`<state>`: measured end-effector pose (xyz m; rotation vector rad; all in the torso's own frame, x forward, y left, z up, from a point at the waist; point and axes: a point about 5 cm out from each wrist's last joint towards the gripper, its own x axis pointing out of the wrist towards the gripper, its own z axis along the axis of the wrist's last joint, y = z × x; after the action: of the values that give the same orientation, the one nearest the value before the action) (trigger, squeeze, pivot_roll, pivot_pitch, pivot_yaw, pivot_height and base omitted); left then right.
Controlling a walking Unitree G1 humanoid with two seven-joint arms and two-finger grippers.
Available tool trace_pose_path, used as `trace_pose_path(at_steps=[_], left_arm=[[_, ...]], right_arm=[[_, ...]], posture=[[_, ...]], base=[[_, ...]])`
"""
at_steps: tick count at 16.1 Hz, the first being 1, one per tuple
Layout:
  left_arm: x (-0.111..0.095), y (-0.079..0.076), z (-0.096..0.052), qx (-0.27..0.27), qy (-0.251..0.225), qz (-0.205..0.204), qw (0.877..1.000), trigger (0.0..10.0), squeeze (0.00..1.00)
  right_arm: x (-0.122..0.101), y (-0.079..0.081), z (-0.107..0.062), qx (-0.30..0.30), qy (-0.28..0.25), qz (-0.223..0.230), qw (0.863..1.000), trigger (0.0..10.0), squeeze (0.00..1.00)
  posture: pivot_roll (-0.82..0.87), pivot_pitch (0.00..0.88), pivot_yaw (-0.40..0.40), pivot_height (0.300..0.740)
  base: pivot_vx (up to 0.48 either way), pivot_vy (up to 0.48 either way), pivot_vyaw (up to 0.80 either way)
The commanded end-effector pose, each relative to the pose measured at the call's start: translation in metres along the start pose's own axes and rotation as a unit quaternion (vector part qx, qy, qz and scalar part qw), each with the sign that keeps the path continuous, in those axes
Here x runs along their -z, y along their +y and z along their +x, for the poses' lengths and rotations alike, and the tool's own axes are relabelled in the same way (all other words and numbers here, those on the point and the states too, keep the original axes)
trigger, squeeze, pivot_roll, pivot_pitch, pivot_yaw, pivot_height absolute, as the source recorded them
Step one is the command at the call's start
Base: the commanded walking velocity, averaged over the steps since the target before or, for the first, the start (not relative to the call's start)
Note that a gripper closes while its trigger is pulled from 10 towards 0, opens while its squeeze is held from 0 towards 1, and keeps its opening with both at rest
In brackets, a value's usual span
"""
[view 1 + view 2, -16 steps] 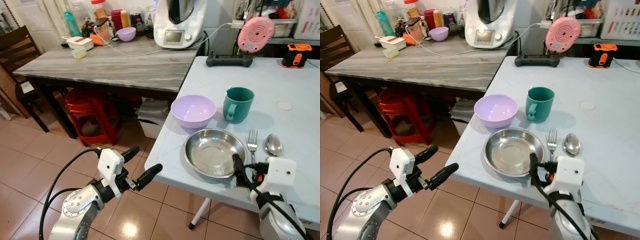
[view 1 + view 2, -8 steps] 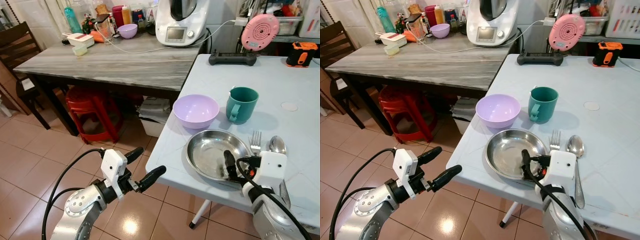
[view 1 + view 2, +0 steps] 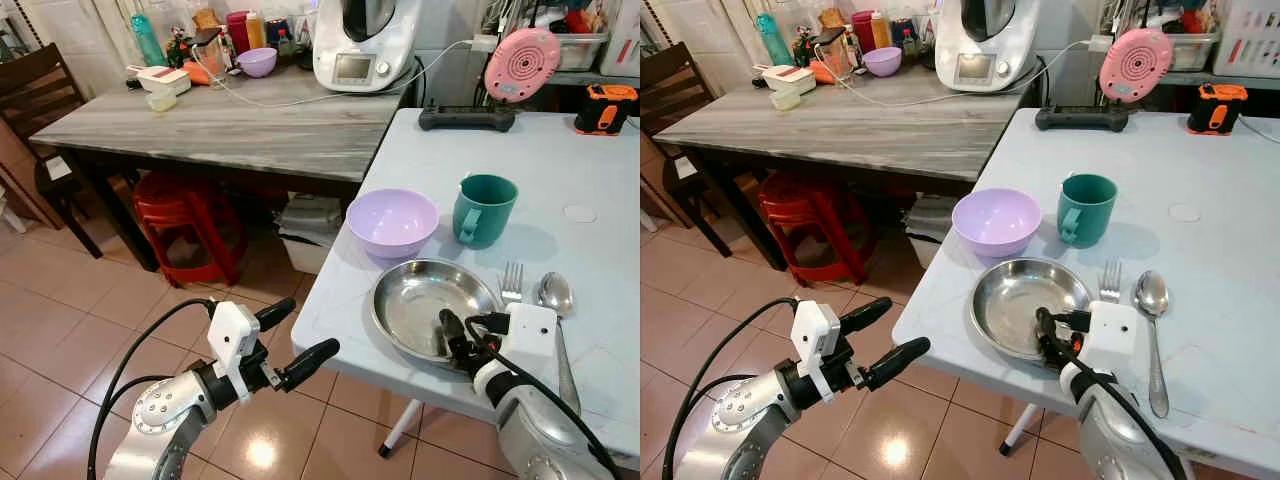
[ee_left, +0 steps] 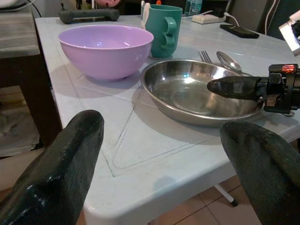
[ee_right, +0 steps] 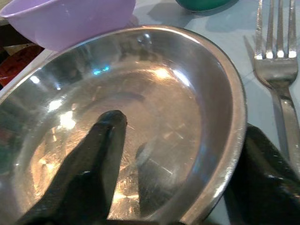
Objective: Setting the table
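Here the right tool (image 3: 462, 338) straddles the near right rim of the steel plate (image 3: 420, 300), low and right of centre in the head views: one black finger (image 5: 101, 154) lies inside the dish, the other sits outside under the rim, jaws parted and not yet clamped. The plate rests on the pale worktop (image 3: 600, 180), just below the lilac bowl (image 3: 392, 218) and the teal mug (image 3: 482, 207), with the fork (image 3: 510, 282) and spoon (image 3: 553, 293) just beside its right edge.

To grip well, I judge the fingers should close squarely across the rim (the polished steel looks slippery) and lift level, keeping the outer finger off the fork tines.

The left tool (image 3: 290, 335) hangs spread open over the tiled floor (image 3: 60, 330) at lower left, idle, short of the worktop's corner.
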<state>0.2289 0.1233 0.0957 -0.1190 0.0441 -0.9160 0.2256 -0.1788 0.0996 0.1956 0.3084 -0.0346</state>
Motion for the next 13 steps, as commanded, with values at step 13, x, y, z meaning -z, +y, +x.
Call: trace_pose_path(at_steps=[13], left_arm=[[-0.0036,-0.0013,-0.0037,0.027,0.001,0.016,1.000,10.0,0.00]], right_arm=[[0.0023,0.0065,0.0066,0.011,0.049,0.055,0.997,0.0,0.00]], posture=[[-0.10,0.000,0.141,0.740]], base=[[0.000,0.000,0.00]])
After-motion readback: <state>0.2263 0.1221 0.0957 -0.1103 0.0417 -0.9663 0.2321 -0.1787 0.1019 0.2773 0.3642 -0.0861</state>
